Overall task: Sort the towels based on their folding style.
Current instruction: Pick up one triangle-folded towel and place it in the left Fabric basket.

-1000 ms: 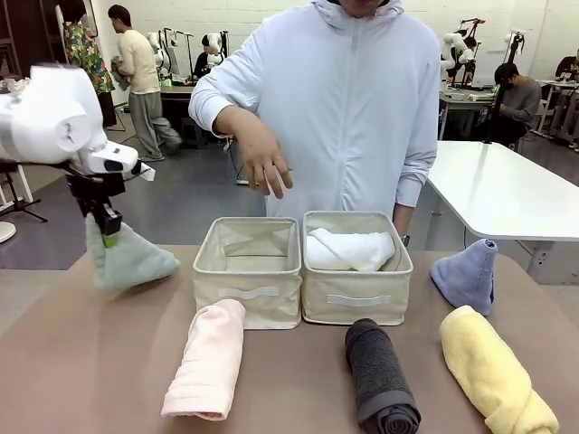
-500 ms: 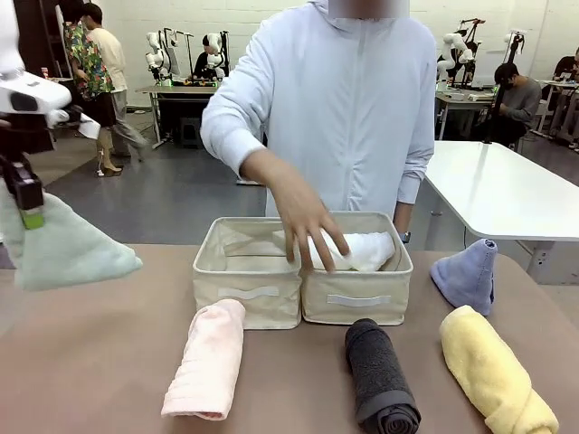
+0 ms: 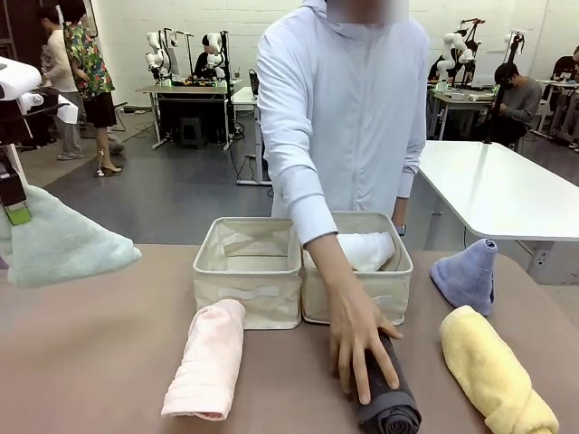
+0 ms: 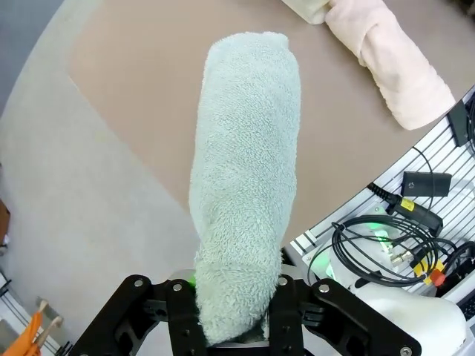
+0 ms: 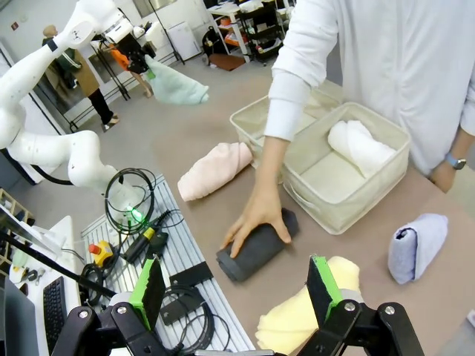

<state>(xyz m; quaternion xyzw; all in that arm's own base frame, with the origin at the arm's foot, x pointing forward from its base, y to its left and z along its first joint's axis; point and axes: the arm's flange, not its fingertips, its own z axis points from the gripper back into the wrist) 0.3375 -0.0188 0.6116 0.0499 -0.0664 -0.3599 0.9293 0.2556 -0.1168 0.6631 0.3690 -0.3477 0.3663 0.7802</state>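
Nearest row on the table [image 3: 99, 371]: pale pink roll [image 3: 206, 362], dark grey roll [image 3: 387, 407], yellow roll [image 3: 493, 372], lying apart from each other. The person's hand [image 3: 360, 342] is flat on the dark grey roll and covers its far half. Their forearm crosses the front of the right bin [image 3: 384, 303].

Behind the row are two beige bins, the left bin [image 3: 246, 287] and the right bin touching side by side. A white roll [image 3: 362, 249] lies in the right bin. A blue cone [image 3: 469, 274] stands right of the bins.

Count: six towels, four rolls and two cones.

At far left the left gripper [image 4: 234, 315] has its fingers clamped on the narrow end of the sage-green cone [image 3: 59, 246], held in the air clear of the table. In the right wrist view the right gripper [image 5: 236, 289] has its fingers spread wide, above the yellow roll.
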